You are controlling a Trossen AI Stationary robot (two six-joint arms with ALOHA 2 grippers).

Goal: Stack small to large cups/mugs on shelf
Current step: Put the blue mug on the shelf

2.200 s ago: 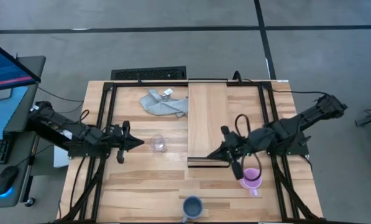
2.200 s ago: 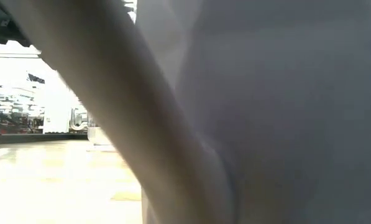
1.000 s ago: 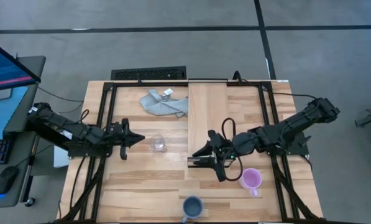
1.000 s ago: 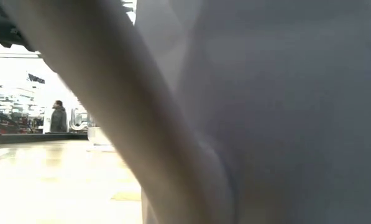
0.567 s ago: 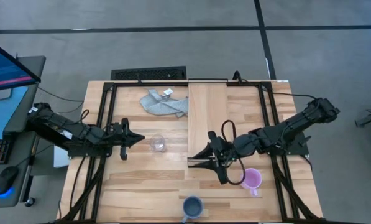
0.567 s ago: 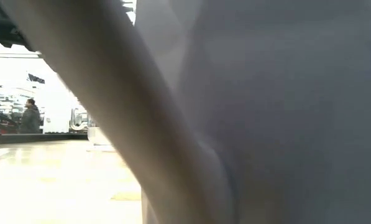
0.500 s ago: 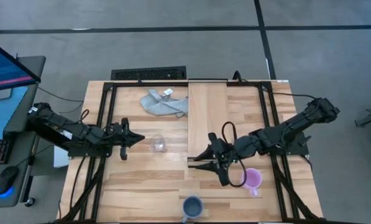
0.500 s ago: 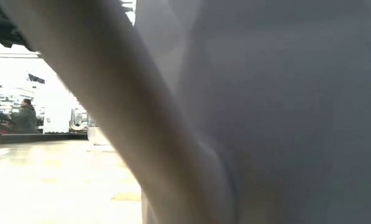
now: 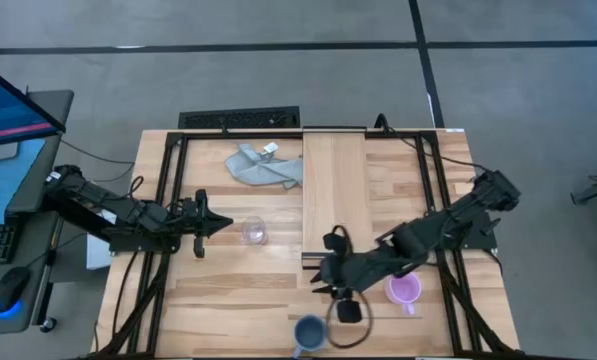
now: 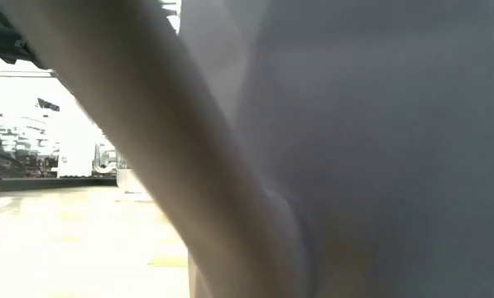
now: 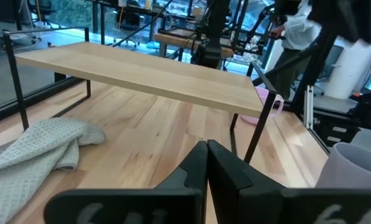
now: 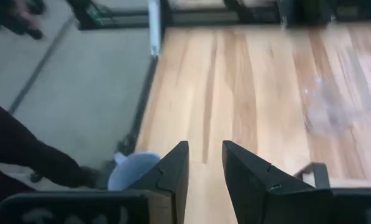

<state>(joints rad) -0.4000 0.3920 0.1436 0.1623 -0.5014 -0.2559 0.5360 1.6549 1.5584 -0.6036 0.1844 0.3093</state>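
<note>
**A:** What is closest to the front edge of the table?

**B:** The blue-grey mug (image 9: 310, 332). It stands on the tabletop (image 9: 238, 290), close to the front edge. The right gripper (image 9: 321, 277) hangs a little way behind it, just in front of the shelf's front end. Its fingers are a small way apart and hold nothing.

**A:** Which way is the mug from that gripper?

**B:** Toward the front edge, and a tiny bit to the left. In the right wrist view the mug's rim shows just past the left finger. So I think the right arm is going for the big mug first. It is much nearer than the left arm.

**A:** Where is the pink mug?

**B:** The pink-purple mug (image 9: 405, 291) is on the table beside the right arm, right of the shelf. Its handle points to the front.

**A:** And the small one?

**B:** The clear glass cup (image 9: 254, 232) is on the table left of the shelf (image 9: 333, 190). The left gripper (image 9: 221, 226) waits just beside it, fingers closed together, holding nothing. Farther back lies a grey cloth (image 9: 263, 165). Nothing is on the shelf yet.
</note>
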